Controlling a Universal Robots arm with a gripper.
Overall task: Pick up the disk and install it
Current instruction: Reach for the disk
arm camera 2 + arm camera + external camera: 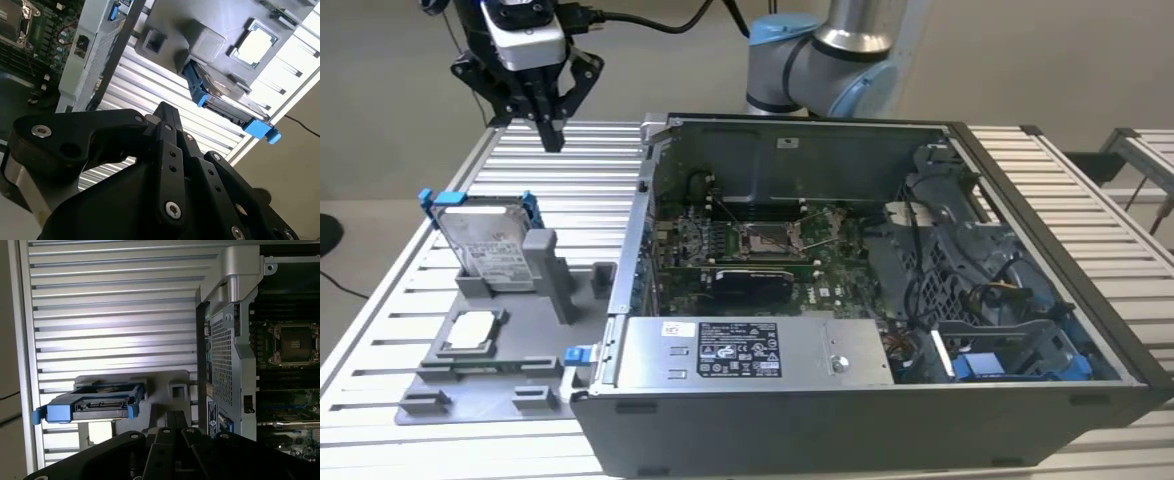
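The claw (551,135) is clenched: its black fingers meet at the tips and hold nothing. It hangs pointing down over the slatted surface (587,170), beside the far corner of the open computer case (854,420) and well apart from the disk (487,245).

The disk stands on edge, tilted back, in a slot of the grey fixture (520,360) at the exterior view's left. It touches nothing but that fixture.

Judged from this layout, the pick-up is not yet done. A sound grasp calls for fingers spread wider than the part, centred on it, and aligned with its tilt. Closing on the blue bracket's opposite edges, not on the label face, should limit slip.

Materials:
- Disk: flat, rectangular, silver-grey metal with a white label, framed in bright blue plastic. A connector edge shows in the first wrist view (100,402).
- Fixture: matte grey plastic with blocky posts. It also carries a small square silver chip (471,330).
- Surface: ribbed, reflective aluminium.
- Case: dark sheet metal around a green motherboard (761,240).
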